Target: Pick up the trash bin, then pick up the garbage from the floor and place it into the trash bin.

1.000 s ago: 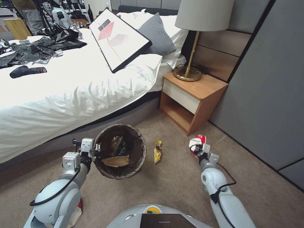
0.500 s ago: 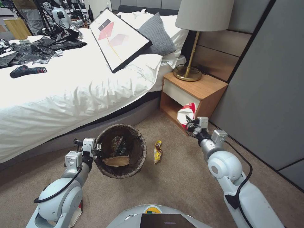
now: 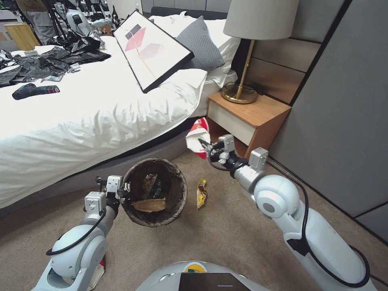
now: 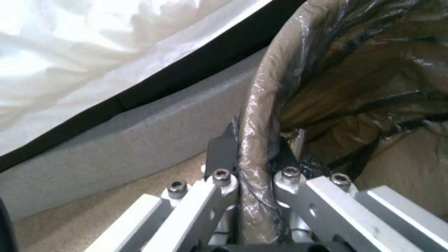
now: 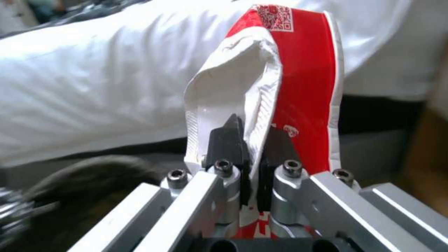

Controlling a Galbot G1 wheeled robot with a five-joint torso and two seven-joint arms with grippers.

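Note:
The trash bin (image 3: 178, 190), lined with a dark brown bag, hangs tilted above the carpet in front of the bed. My left gripper (image 3: 124, 189) is shut on its rim (image 4: 261, 105), one finger inside and one outside. Inside the bin lie a tan paper scrap (image 3: 147, 205) and dark wrappers (image 3: 149, 184). A piece of garbage, a red-white carton (image 3: 198, 136), is pinched in my right gripper (image 3: 207, 150), held up beyond the bin's far right side near the bed corner. The carton (image 5: 303, 70) stands above the shut right gripper (image 5: 252, 147). A yellow snack wrapper (image 3: 201, 193) lies on the floor right of the bin.
The bed (image 3: 93, 117) with white sheets runs along the far left, bearing a framed picture (image 3: 151, 48). A wooden nightstand (image 3: 258, 115) with a lamp (image 3: 246, 60) stands at the right, against a grey wall (image 3: 335, 121). Carpet spreads to the near right.
My right arm has lifted the red-white carton off the floor and swung it left and up, from right of the yellow wrapper to a spot near the bed corner. The bin stays held.

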